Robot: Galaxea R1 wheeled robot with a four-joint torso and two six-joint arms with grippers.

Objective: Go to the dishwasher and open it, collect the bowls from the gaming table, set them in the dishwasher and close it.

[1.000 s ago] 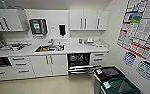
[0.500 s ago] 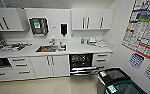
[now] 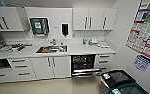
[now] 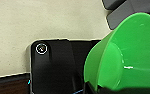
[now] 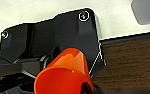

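The dishwasher (image 3: 83, 65) stands under the counter, right of the sink. Its steel door (image 3: 85, 72) is lowered and the dark inside with racks shows. In the left wrist view a bright green bowl (image 4: 131, 57) hangs over the pale floor, with my left gripper (image 4: 108, 89) shut on its lower rim. My right gripper (image 5: 97, 88) is shut on an orange bowl (image 5: 64, 75), seen tilted in the right wrist view above my dark base. The gaming table is out of view.
A black bin (image 3: 117, 78) and a green bin (image 3: 129, 89) stand at the lower right, close to the dishwasher door. White drawers (image 3: 103, 61) flank the unit. The sink (image 3: 51, 49) sits mid-counter. A wall with posters (image 3: 146, 32) closes the right side.
The whole head picture has shifted slightly, so the camera has moved a little nearer the counter. The dishwasher stays open and both bowls stay held.
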